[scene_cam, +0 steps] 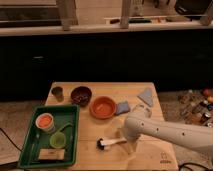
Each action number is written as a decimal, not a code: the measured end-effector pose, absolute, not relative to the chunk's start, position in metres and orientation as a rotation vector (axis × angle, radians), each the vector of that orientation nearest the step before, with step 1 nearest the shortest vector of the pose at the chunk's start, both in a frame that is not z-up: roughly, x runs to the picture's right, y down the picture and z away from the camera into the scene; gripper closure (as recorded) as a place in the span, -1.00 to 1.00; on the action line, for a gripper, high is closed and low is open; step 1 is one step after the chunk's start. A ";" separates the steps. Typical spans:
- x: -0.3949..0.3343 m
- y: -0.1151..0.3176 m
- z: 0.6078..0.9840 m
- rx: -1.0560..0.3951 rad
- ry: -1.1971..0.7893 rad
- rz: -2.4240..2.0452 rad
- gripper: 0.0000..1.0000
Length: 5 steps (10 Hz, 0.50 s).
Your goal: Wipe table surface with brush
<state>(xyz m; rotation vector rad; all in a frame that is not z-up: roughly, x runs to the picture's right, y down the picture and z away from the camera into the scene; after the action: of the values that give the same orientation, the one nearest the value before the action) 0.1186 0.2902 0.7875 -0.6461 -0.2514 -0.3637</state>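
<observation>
Brush (pixel 111 143) lies low on the near part of the tabletop (pixel 100 90), its black bristle head pointing left and its white handle running right toward the gripper (pixel 126 141), which sits at the handle's right end under the white arm (pixel 170 132); whether the gripper actually has hold of the handle I cannot tell, since the arm's bulk covers that spot. The arm reaches in from the right edge of the scene and bends down over the near right part of the tabletop. Just beyond the gripper, farther back, lies a blue-grey sponge (pixel 123 107), and touching or just beside it on the left stands an orange bowl (pixel 103 107). Farther back and to the left is a dark brown bowl (pixel 81 94), with a small dark cup (pixel 57 92) near the far left corner. A grey triangular piece (pixel 146 96) rests near the far right corner. At the left, a green tray (pixel 30 150) holds an orange-topped cup (pixel 45 121), a small green bowl (pixel 58 140) and a flat tan piece (pixel 51 155).
</observation>
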 end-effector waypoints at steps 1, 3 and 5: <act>0.120 0.293 0.791 -0.646 -0.251 -0.364 -0.25; 0.118 0.294 0.795 -0.646 -0.255 -0.363 0.16; 0.119 0.293 0.793 -0.645 -0.254 -0.363 0.61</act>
<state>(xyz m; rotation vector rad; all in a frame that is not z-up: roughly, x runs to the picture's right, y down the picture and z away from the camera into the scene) 0.1194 0.2926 0.7929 -0.6446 -0.2538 -0.3625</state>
